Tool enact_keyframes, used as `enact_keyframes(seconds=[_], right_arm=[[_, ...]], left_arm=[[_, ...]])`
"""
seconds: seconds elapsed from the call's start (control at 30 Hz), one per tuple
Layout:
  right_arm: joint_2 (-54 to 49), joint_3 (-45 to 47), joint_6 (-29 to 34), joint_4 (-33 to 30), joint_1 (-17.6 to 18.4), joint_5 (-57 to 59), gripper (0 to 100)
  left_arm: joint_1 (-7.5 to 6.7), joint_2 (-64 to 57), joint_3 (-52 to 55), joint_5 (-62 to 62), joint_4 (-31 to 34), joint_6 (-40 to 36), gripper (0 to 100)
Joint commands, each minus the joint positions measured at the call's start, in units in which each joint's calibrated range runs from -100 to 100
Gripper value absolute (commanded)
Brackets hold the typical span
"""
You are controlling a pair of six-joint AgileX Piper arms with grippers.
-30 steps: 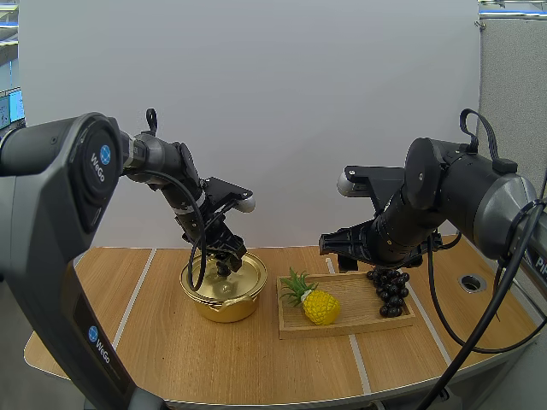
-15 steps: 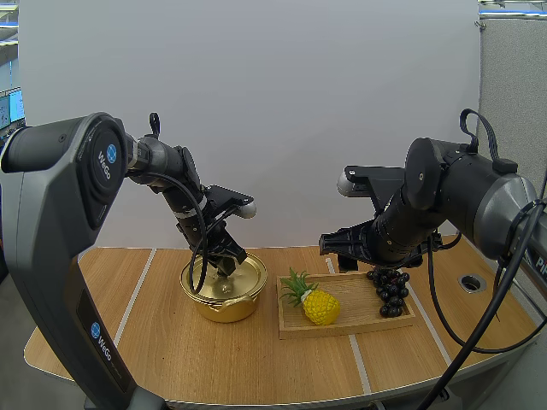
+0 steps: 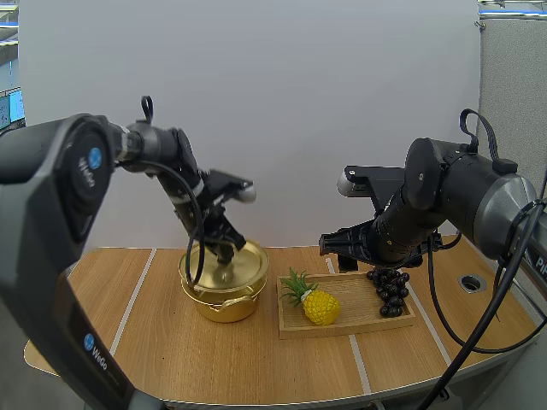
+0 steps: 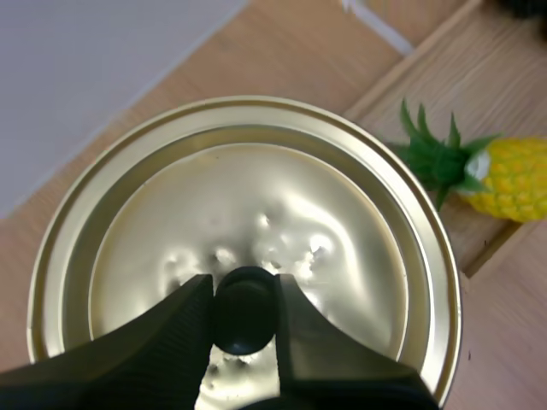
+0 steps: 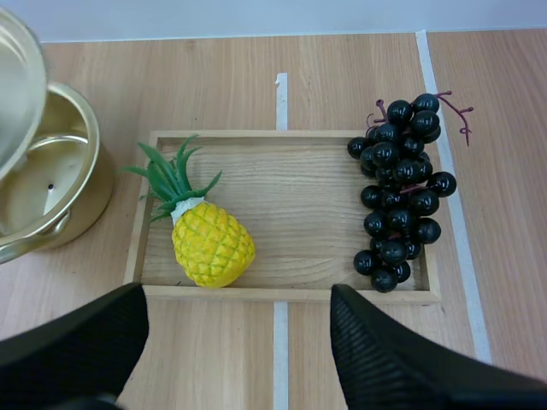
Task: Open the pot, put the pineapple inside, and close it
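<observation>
Jaws of our left gripper [image 4: 244,295] pinch the black knob [image 4: 244,323] at the middle of the gold lid [image 4: 256,205], one finger on each side of it. From the high view and the right wrist view, the lid hangs just above the pot [image 5: 51,171], somewhat tilted, and the pot's mouth shows open beneath it. We judge the opening step to be under way: the lid is off the rim but not yet set aside.

Our right gripper [image 5: 235,303] hovers over the near edge of the wooden tray [image 5: 299,192] with its jaws spread wide and nothing between them. The pineapple [image 5: 212,243] lies on the tray at the end nearest the pot, its green crown pointing towards the pot. The grapes [image 5: 400,196] lie at the tray's far end, well apart from the pineapple. Pot and tray stand side by side on the table [image 3: 256,359].

Next, we think, the left arm needs to carry the lid away from the pot's mouth so the way in is free. The right gripper then needs to drop onto the pineapple's yellow body and close across it, keeping off the leaves and the tray's low wall.
</observation>
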Motion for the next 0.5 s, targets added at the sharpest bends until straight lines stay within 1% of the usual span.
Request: enact_keyframes(seconds=[0.0, 0.27, 0.47], right_arm=[[-0.2, -0.4, -0.3, 0.1, -0.2, 0.4, 100], [-0.2, -0.4, -0.3, 0.1, -0.2, 0.4, 100], [-0.2, -0.4, -0.3, 0.1, -0.2, -2.2, 100]], left_arm=[[-0.22, -9.4, -9.0, 3.9, -0.2, -0.2, 0], [-0.22, -20.5, -25.3, 4.1, 0.1, -5.1, 0], [-0.22, -23.7, -38.5, 2.4, 3.9, -10.5, 0]])
